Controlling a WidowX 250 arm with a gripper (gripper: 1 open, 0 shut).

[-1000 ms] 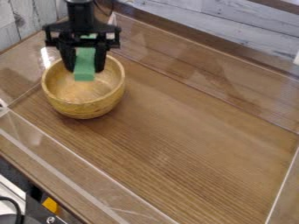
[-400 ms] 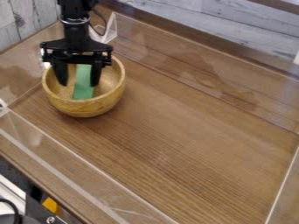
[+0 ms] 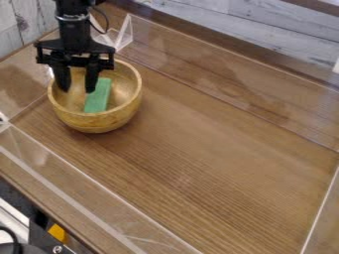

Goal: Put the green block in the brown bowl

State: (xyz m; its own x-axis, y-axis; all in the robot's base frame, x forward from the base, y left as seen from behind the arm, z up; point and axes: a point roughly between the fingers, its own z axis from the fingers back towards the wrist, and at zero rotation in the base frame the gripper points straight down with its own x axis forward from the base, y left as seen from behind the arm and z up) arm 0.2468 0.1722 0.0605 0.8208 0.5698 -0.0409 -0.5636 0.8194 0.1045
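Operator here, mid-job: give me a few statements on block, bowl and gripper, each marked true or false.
1. The green block is inside the brown bowl. True.
2. The bowl is upside down. False: it is upright, its opening facing up.
3. The gripper is at the far right end of the table. False: it is at the bowl, on the left side of the view.
4. The block is green. True.
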